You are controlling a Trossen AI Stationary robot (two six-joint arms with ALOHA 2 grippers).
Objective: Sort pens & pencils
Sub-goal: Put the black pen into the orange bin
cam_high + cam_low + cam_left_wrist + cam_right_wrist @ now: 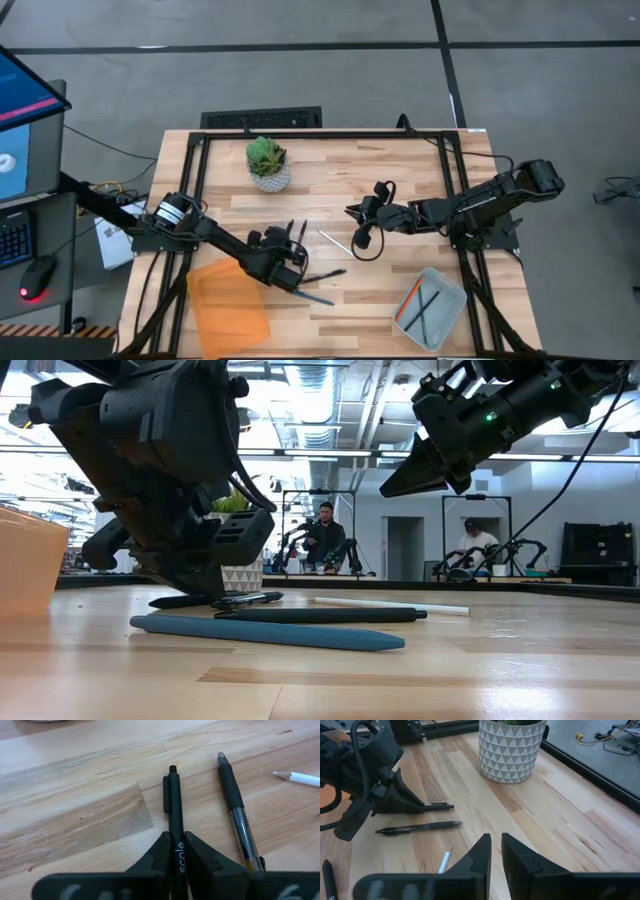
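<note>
My left gripper (176, 845) is shut on a black pen (173, 795) in the table's middle (290, 245). Beside that pen lies a clear-barrelled pen (240, 820). A white pencil (335, 241) lies a little to the right. Nearer the front edge lie another black pen (325, 273) and a blue pen (313, 296), flat on the wood. My right gripper (495, 840) hangs above the table right of centre (352, 212). Only a slit shows between its fingers, with nothing in it. An orange pencil (410, 300) and a green pencil (428, 308) lie in the grey tray. My left gripper pinches the black pen's barrel (176, 832) between its two fingers, below the clip. The fingers slant down from the table's near left and lie along the pen. The pen's clip end (172, 770) sticks out ahead of the fingertips, low over the wood; I cannot tell whether it is lifted.
An orange tray (228, 300) sits at the front left, close to my left arm. The grey tray (452, 283) sits at the front right. A potted plant (268, 163) stands at the back. Bare wood lies between the plant and the pens.
</note>
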